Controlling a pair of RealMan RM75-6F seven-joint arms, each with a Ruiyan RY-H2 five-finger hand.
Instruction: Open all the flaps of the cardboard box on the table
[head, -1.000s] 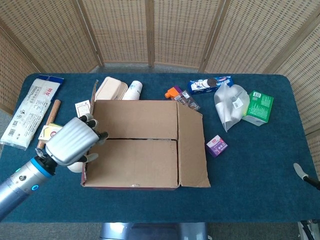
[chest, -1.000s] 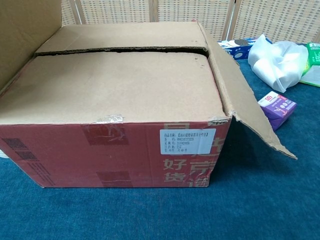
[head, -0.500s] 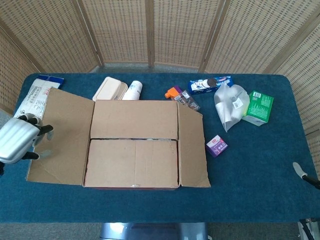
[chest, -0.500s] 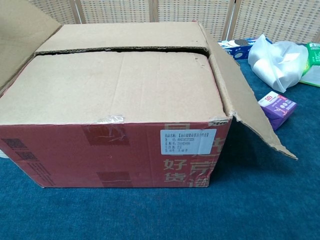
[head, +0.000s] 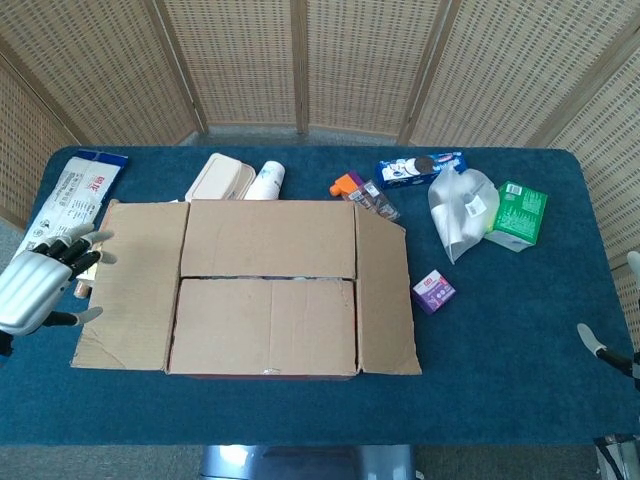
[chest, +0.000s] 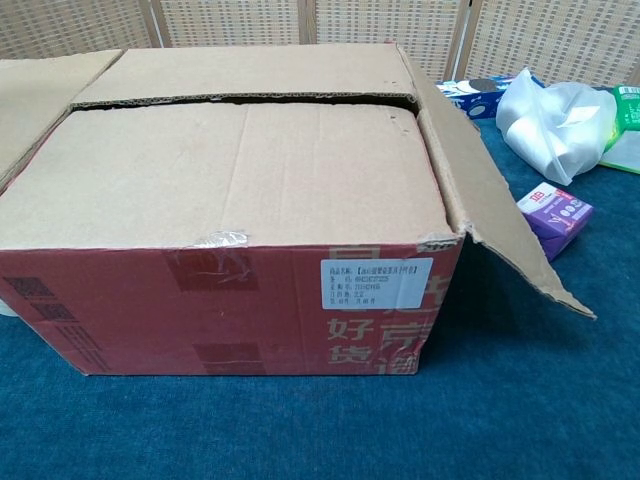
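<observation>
Cardboard box (head: 268, 285) | two inner flaps closed, likely stiff and light; lift at centre seam | left hand (head: 40, 288) beside left flap (head: 135, 283), fingers spread, empty | right hand (head: 608, 349): state unclear

Box contents are hidden, the two inner flaps (head: 268, 280) are down. Left hand (head: 40, 288) runs off the head view's left edge. Right hand (head: 606, 349) is only a sliver at the right edge, so its pose is anyone's guess. Small packets' print is too tiny to read.
</observation>
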